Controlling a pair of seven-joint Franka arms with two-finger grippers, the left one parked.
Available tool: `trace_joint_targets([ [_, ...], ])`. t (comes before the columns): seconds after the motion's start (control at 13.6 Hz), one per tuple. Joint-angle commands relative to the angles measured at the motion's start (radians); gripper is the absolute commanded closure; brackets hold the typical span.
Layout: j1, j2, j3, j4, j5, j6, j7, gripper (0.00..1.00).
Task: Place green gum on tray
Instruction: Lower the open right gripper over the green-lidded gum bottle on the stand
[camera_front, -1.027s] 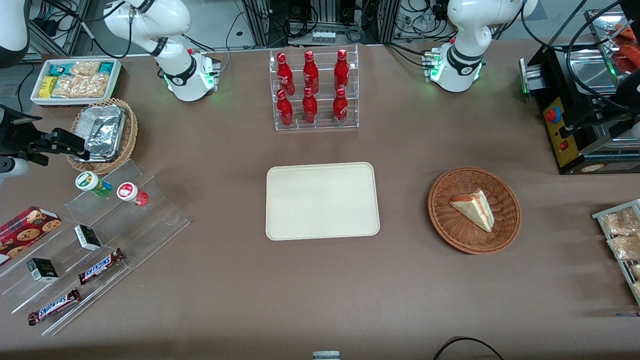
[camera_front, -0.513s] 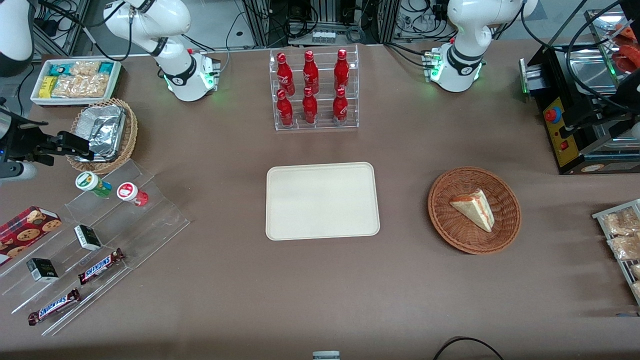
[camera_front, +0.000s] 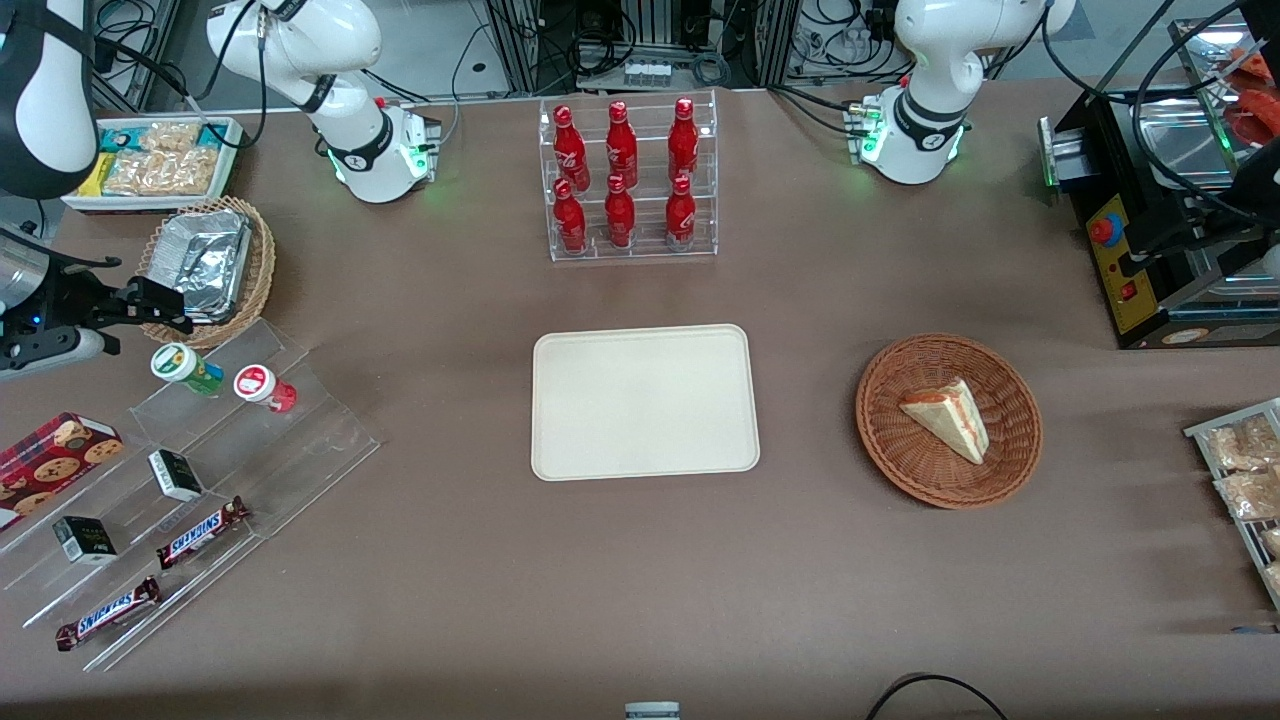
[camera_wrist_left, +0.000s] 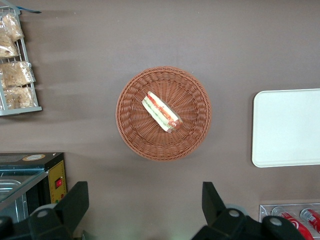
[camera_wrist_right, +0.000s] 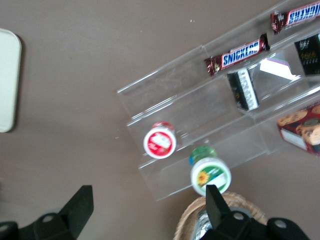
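Nothing done yet: green gum (camera_front: 186, 368) sits on the top step of the clear acrylic rack (camera_front: 200, 480), one step above the red gum (camera_front: 264, 387). Tray (camera_front: 644, 402) is bare, mid-tabletop, well apart. Gripper (camera_front: 165, 305) hovers well above the gum, jaws spread and empty (approach only). Left: grasp, carry, place. Count: one green gum, one red, two Snickers bars (camera_front: 203, 531), six cola bottles (camera_front: 620, 172).

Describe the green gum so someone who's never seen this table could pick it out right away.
Find the clear stepped acrylic rack at the working arm's end of the table. On its top two steps, nearest the foil-filled wicker basket, two small canisters stand close together below the gripper. The green gum has a green body and a white lid with a yellow-green mark; the red gum beside it is red.
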Motion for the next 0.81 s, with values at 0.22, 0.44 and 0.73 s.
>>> trace_joint_targets([
  [0.22, 0.008, -0.08, -0.095, -0.284, -0.011, 0.339, -0.281, 0.0],
  [0.44, 0.008, -0.064, -0.121, -0.325, -0.01, 0.434, -0.362, 0.0],
  [0.73, 0.003, -0.04, -0.13, -0.343, -0.01, 0.476, -0.37, 0.0],
])
